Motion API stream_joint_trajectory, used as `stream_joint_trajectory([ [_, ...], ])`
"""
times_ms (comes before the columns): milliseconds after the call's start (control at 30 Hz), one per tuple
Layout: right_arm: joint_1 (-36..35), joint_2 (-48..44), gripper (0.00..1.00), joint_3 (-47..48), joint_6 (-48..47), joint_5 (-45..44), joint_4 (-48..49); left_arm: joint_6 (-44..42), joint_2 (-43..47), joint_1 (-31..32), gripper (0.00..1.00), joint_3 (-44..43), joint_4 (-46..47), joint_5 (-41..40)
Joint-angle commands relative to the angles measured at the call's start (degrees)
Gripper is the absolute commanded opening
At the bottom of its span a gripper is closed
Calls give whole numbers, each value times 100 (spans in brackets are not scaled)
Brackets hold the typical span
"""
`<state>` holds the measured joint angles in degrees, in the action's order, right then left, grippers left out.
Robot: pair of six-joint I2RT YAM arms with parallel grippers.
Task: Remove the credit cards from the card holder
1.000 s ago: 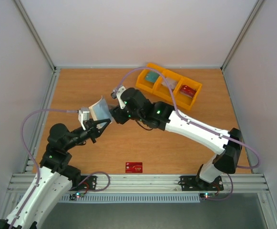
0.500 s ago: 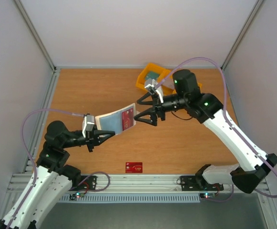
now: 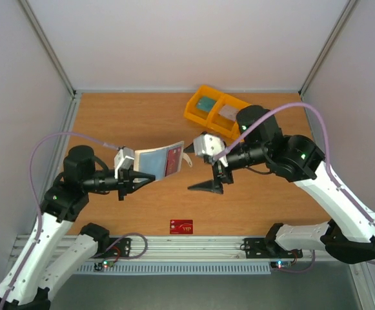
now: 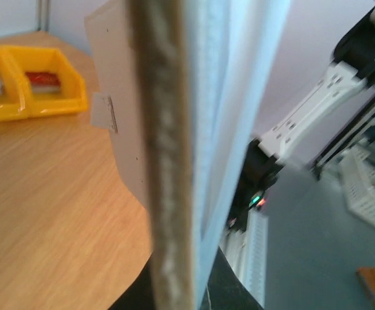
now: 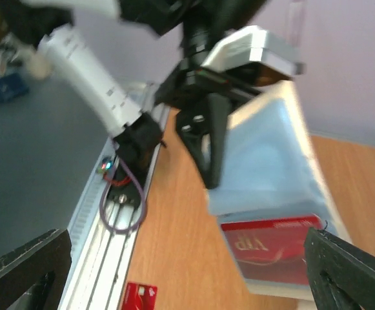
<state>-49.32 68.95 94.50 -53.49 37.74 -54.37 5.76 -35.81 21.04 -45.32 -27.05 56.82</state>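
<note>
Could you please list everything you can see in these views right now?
cream-white folding card holder: one, pale grey-blue inside, held above the table
red credit card with white lettering: one, in the holder's pocket
second red card: one, flat near the table's front edge
yellow plastic compartment tray: one, far side, small items inside
wooden table: one, brown
left gripper: black, shut on the holder
right gripper: black, open, facing the holder

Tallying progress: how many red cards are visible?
2: a red card in the card holder; a loose red card on the table. A red item in the yellow bin may be another.
</note>
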Motion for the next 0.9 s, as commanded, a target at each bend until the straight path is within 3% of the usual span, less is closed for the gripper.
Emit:
stream_joint_trajectory([
  [0,-499,477,98,192,-2591,-175,-1286,-1680,-383,41,0,-926,-2462,-595],
  [267,-1313,1111,96,365,-4283,-2077,-1336,-2988,-1503,177,0,-2343,-4608,-925],
  [400,-1605,1136,76,136,-5042,-2769,-827,-3463,-1986,319,0,-2875,-5325,-1183],
  [567,-1771,1343,60,189,-5528,-3440,-609,-3476,-2437,446,0,-3301,-5744,-1080],
  [867,-1891,1515,50,-7,-5916,-4115,-534,-2918,-2640,549,0,-3613,-5677,-722],
])
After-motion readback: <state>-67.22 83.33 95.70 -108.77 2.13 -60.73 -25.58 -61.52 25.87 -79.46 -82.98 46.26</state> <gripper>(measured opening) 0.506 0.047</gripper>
